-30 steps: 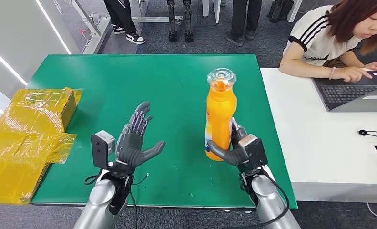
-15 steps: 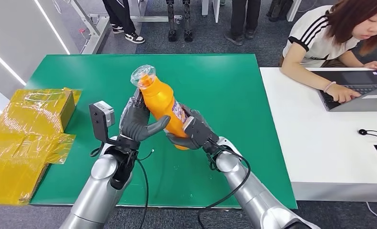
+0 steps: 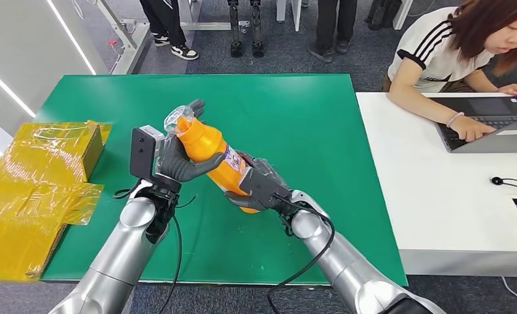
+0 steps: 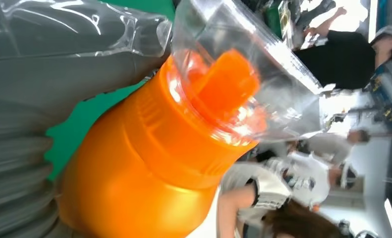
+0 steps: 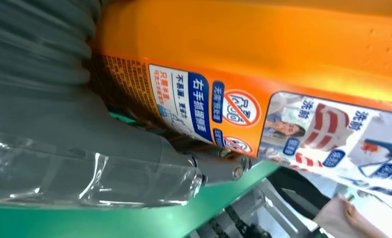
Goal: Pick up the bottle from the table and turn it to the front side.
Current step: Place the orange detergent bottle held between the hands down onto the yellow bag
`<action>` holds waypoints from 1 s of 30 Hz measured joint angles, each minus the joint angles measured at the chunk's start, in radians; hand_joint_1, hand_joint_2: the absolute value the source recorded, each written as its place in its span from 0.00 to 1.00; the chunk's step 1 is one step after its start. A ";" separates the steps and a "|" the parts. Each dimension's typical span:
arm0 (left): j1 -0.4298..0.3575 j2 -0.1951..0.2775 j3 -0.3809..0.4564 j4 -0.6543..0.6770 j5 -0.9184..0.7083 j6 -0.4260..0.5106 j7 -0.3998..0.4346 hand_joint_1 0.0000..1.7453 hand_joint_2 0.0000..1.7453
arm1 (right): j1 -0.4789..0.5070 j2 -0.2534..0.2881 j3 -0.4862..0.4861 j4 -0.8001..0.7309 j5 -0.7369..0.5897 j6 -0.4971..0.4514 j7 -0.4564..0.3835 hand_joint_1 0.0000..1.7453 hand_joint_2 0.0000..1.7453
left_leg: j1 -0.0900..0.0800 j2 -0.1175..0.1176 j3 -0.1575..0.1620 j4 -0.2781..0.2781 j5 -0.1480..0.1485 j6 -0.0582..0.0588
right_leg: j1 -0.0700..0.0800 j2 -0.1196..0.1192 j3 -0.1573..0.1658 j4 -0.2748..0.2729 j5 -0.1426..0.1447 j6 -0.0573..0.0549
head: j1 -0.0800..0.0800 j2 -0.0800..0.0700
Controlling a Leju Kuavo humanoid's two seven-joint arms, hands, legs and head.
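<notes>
Green table [image 3: 295, 118] below; both robot hands grasping tilted bottle [image 3: 210, 152]: left [image 3: 177, 160] neck, right [image 3: 259, 190] base.

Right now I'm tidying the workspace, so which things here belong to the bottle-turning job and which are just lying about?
Part of the job:
orange bottle, lifted and tilted
left robot hand, gripping its upper body
right robot hand, holding its lower end
green table

Just lying about:
yellow wrapped box
laptop on the white table

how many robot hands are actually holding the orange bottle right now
2. The left hand grips the orange bottle near its neck, and the right hand holds its lower end; the bottle is tilted above the green table.
</notes>
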 joint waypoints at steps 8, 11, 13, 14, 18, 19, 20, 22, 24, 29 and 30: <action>0.000 0.006 0.009 0.041 0.059 -0.065 0.014 0.97 1.00 | 0.003 -0.026 0.022 0.000 -0.019 0.000 0.000 1.00 1.00 | 0.000 0.000 0.000 0.000 0.000 0.000 | 0.000 0.000 0.000 0.000 0.000 0.000 | 0.000 0.000; 0.000 0.006 0.010 0.047 0.061 -0.067 0.014 0.98 1.00 | 0.003 -0.029 0.026 0.000 -0.020 0.000 0.000 1.00 1.00 | 0.000 0.000 0.000 0.000 0.000 0.000 | 0.000 0.000 0.000 0.000 0.000 0.000 | 0.000 0.000; 0.000 0.006 0.011 0.050 0.063 -0.068 0.014 0.99 1.00 | 0.004 -0.030 0.027 0.000 -0.021 0.000 -0.001 1.00 1.00 | 0.000 0.000 0.000 0.000 0.000 0.000 | 0.000 0.000 0.000 0.000 0.000 0.000 | 0.000 0.000; 0.000 0.006 0.012 0.052 0.067 -0.070 0.016 1.00 1.00 | 0.004 -0.030 0.028 0.000 -0.022 0.001 -0.001 1.00 1.00 | 0.000 0.000 0.000 0.000 0.000 0.000 | 0.000 0.000 0.000 0.000 0.000 0.000 | 0.000 0.000; 0.000 0.007 0.018 0.056 0.167 -0.133 0.055 1.00 1.00 | 0.005 -0.031 0.039 0.000 -0.037 -0.001 -0.002 1.00 1.00 | 0.000 0.000 0.000 0.000 0.000 0.000 | 0.000 0.000 0.000 0.000 0.000 0.000 | 0.000 0.000; 0.000 0.008 0.019 0.056 0.206 -0.154 0.068 1.00 1.00 | 0.006 -0.032 0.043 0.000 -0.041 -0.002 -0.003 1.00 1.00 | 0.000 0.000 0.000 0.000 0.000 0.000 | 0.000 0.000 0.000 0.000 0.000 0.000 | 0.000 0.000; 0.001 0.008 0.019 0.056 0.249 -0.177 0.084 1.00 1.00 | 0.006 -0.032 0.046 0.000 -0.045 -0.005 -0.005 1.00 1.00 | 0.000 0.000 0.000 0.000 0.000 0.000 | 0.000 0.000 0.000 0.000 0.000 0.000 | 0.000 0.000; 0.002 0.010 0.019 0.056 0.347 -0.221 0.127 1.00 1.00 | 0.006 -0.032 0.053 0.001 -0.052 -0.013 -0.013 0.99 1.00 | 0.000 0.000 0.000 0.000 0.000 0.000 | 0.000 0.000 0.000 0.000 0.000 0.000 | 0.000 0.000; 0.003 0.012 0.020 0.056 0.449 -0.263 0.177 1.00 1.00 | 0.006 -0.032 0.060 0.002 -0.059 -0.024 -0.022 0.91 1.00 | 0.000 0.000 0.000 0.000 0.000 0.000 | 0.000 0.000 0.000 0.000 0.000 0.000 | 0.000 0.000; 0.002 0.015 0.021 0.062 0.621 -0.313 0.246 1.00 1.00 | 0.007 -0.032 0.069 0.001 -0.076 -0.048 -0.039 0.00 1.00 | 0.000 0.000 0.000 0.000 0.000 0.000 | 0.000 0.001 -0.001 0.000 0.000 0.000 | 0.000 0.000; 0.002 0.016 0.022 0.065 0.632 -0.312 0.244 1.00 1.00 | 0.008 -0.033 0.069 0.001 -0.079 -0.052 -0.043 0.00 1.00 | 0.000 0.000 0.000 0.000 0.000 0.000 | 0.000 0.001 -0.001 0.000 0.000 0.000 | 0.000 0.000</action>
